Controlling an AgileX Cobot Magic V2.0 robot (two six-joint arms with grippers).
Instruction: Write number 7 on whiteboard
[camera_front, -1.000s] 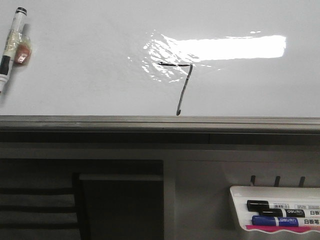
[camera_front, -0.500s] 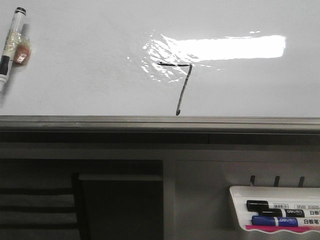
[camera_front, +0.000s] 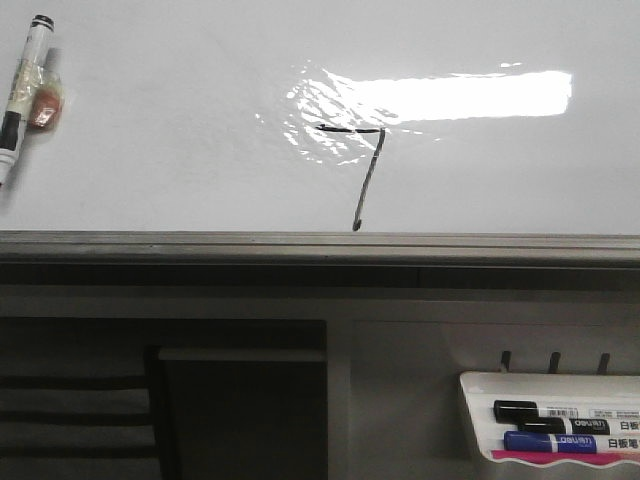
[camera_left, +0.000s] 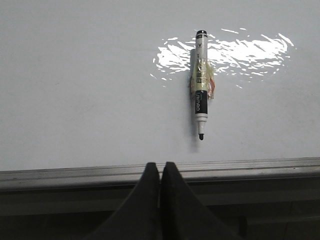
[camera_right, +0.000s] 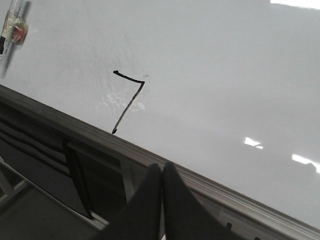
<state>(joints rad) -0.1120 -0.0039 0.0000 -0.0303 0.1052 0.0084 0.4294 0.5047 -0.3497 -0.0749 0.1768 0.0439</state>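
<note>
On the whiteboard (camera_front: 180, 120), the number 7 (camera_front: 362, 170) is sitting finished beside the glare. Nothing is shifting since a second ago; the marker (camera_left: 200, 85) is lying uncapped at the far left. I am keeping both the left gripper (camera_left: 160, 167) and right gripper (camera_right: 161, 169) pressed together, empty, so I am judging the writing done.

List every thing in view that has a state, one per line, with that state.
number 7: fully drawn, top stroke plus slanted down stroke.
whiteboard: marked with the one figure, glare across it.
marker: lying on the board, uncapped, tip bare, tape around its barrel.
left hand: shut, empty.
right hand: shut, empty.
tray markers: capped, lying in the tray.
</note>
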